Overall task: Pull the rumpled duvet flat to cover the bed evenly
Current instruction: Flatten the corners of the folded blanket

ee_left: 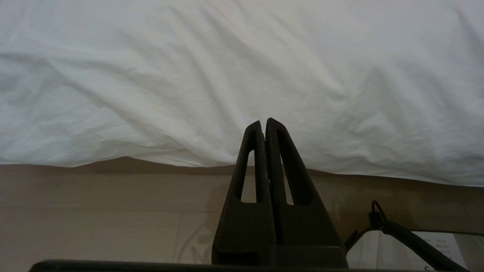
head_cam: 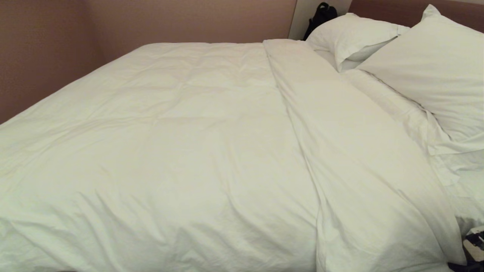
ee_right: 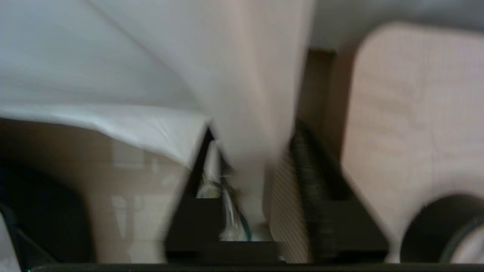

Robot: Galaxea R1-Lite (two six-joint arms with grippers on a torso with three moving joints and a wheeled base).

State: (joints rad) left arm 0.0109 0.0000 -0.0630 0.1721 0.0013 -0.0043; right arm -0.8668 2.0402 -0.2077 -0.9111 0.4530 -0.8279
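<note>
Two plump white pillows (head_cam: 397, 49) lean at the head end, the nearer one overlapping the farther. A black bag (head_cam: 320, 17) sits in the corner behind them, against a pale strip of wall. The brownish-pink wall (head_cam: 151, 22) runs along the far side. Pale wood-look floor (ee_left: 113, 211) shows below.

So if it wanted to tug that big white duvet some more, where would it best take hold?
Probably the near right corner, coming in from the bed's near side. The duvet is folded back in a band there, so its edge is thick and hangs free of the bed. The right gripper, jaws apart, already has that cloth between its fingers.
</note>
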